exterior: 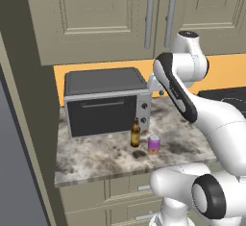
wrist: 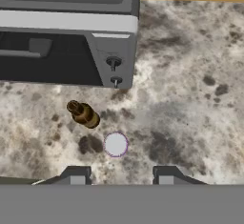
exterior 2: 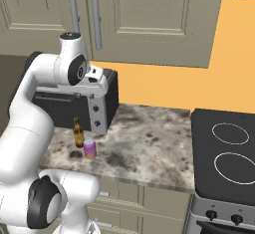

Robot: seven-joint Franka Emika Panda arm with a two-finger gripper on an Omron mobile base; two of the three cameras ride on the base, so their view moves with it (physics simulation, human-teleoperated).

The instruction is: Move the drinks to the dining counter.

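Landmark: the toaster oven [exterior: 106, 102] on the marbled counter [exterior: 96, 160]; places below are given from it
My pincer [wrist: 118, 178]: high above the counter, looking straight down, out in front of the oven's knob end; fingers [wrist: 76, 175] stand apart with nothing between them, spread, not pinching
Can [exterior: 153, 144]: nearest me, purple-pink with silver top, upright, in front of the oven's knob end, almost under my fingertips
Bottle [exterior: 135, 132]: brown glass, upright, just beside the can on the side nearer the oven, close to its front but apart from it
Stovetop [exterior 2: 226, 153]: beyond the counter's far end from the oven, untouched
Progress: I judge nothing moved yet; both drinks sit here, dining counter not in sight
Left: grasp one, carry, return for the other
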